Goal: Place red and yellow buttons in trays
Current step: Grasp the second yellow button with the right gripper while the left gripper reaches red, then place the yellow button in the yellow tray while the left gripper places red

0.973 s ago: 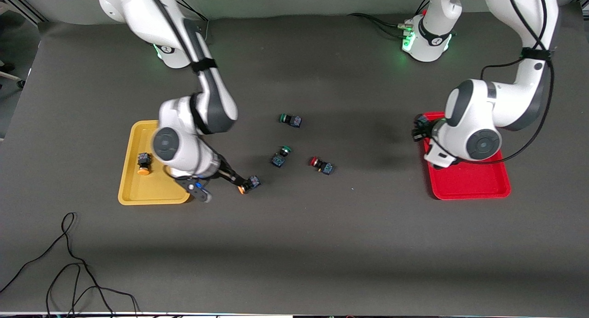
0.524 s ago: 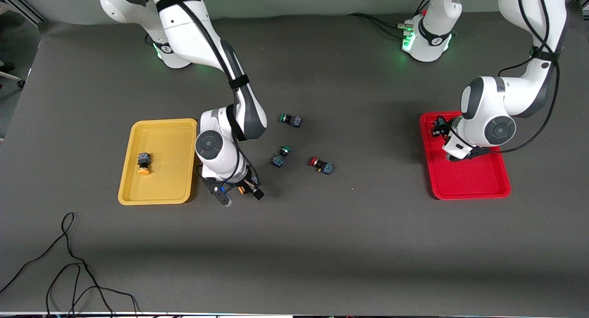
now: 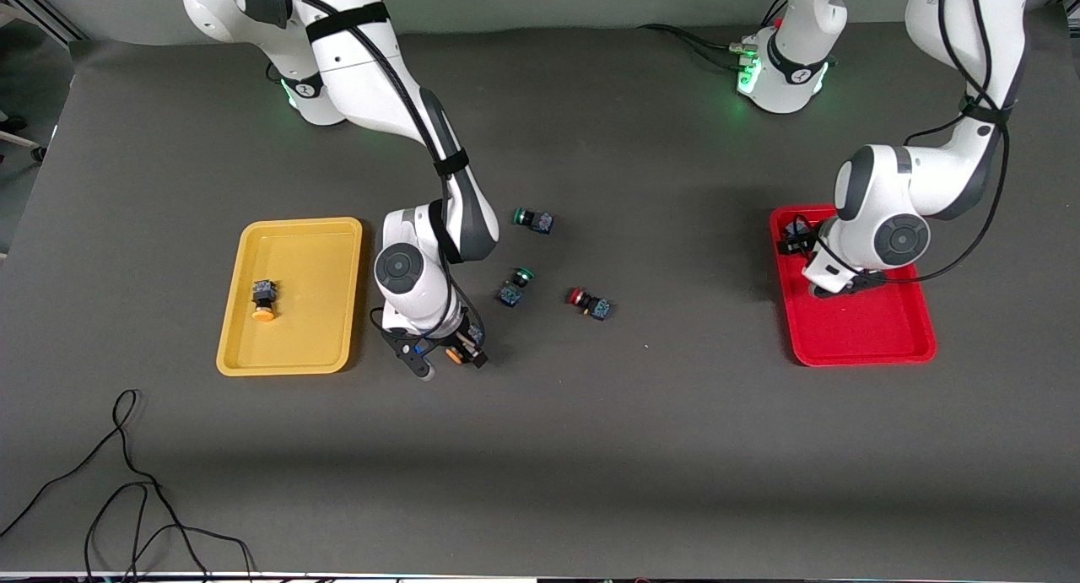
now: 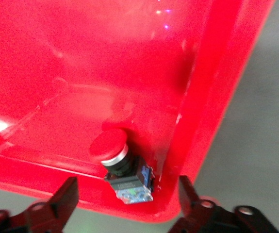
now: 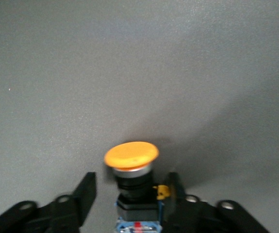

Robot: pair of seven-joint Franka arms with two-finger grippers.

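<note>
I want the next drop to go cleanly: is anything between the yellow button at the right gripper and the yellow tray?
Nothing visible: bare table separates the yellow button at the right gripper from the yellow tray.

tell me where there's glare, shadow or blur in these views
Left wrist view: white glare spots on the red tray; its red button is sharp. Right wrist view: the yellow button casts a soft shadow on the table; edges slightly soft. Front view: evenly lit, arm shadows diffuse.
</note>
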